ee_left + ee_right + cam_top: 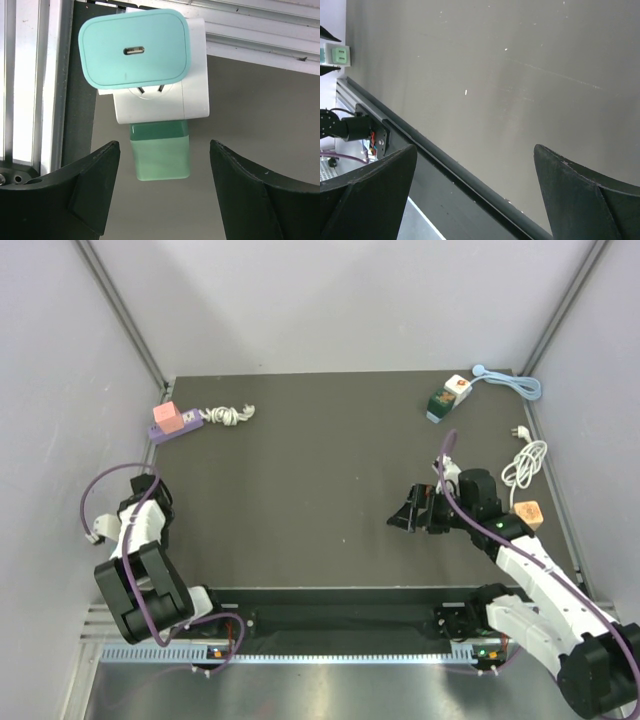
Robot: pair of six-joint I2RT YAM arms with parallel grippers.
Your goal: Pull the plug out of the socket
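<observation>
Teal USB-C charger plug (134, 49) sits in a white socket (192, 95), slots partly showing, at 12 o'clock from the left gripper (165, 147), whose jaws stand apart, touching nothing; the right gripper (475, 150) hangs spread-jawed over the dark desk (520, 60).

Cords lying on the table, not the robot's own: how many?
3: a bundled white cord at the rear left, a light-blue cord at the rear right, a looped white cord by the right edge. More may be hidden.
</observation>
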